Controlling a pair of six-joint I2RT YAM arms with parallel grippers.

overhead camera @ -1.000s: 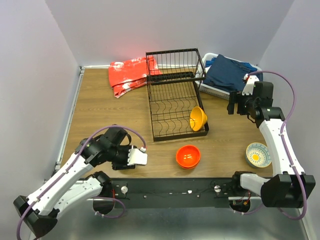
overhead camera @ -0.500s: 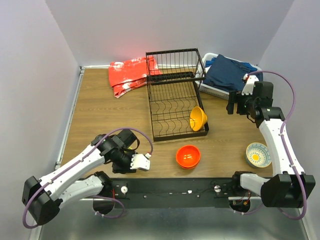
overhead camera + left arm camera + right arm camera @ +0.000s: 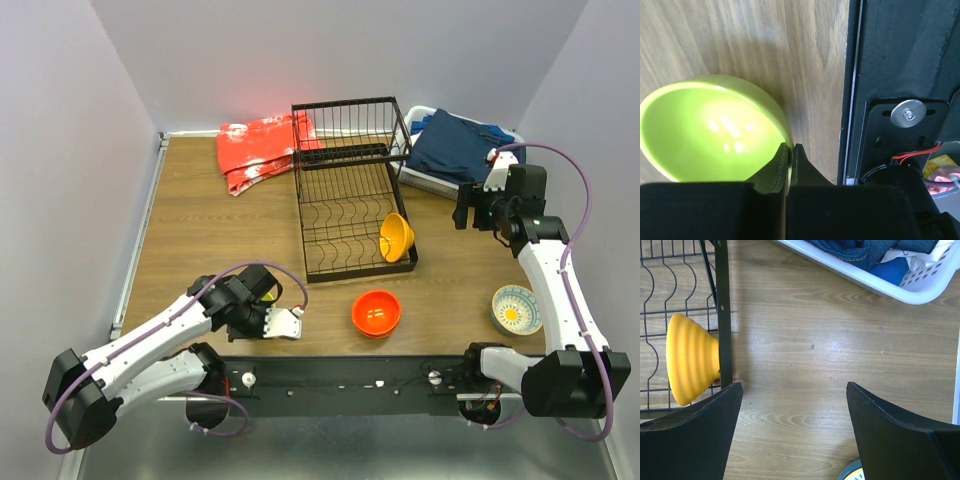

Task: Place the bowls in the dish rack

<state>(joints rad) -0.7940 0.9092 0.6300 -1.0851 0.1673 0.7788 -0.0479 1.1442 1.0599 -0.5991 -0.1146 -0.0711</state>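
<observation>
My left gripper [image 3: 790,148] is shut on the rim of the lime green bowl [image 3: 710,130], one finger inside and one outside. In the top view that gripper [image 3: 262,303] is near the table's front edge, and only a sliver of the lime bowl [image 3: 268,295] shows under it. The yellow-orange bowl [image 3: 396,237] leans on edge in the near right corner of the black wire dish rack [image 3: 352,150]. A red-orange bowl [image 3: 376,312] sits in front of the rack. The white patterned bowl [image 3: 516,309] lies at the right. My right gripper [image 3: 470,215] hangs open and empty above bare wood [image 3: 795,387].
A red cloth [image 3: 262,148] lies left of the rack. A white basket with blue cloth [image 3: 455,145] stands behind its right side. The black mounting rail [image 3: 890,75] runs along the table's front edge, close beside the lime bowl.
My left gripper has swung toward the table's front edge and closed on the lime green bowl's rim. The right arm has not moved.
</observation>
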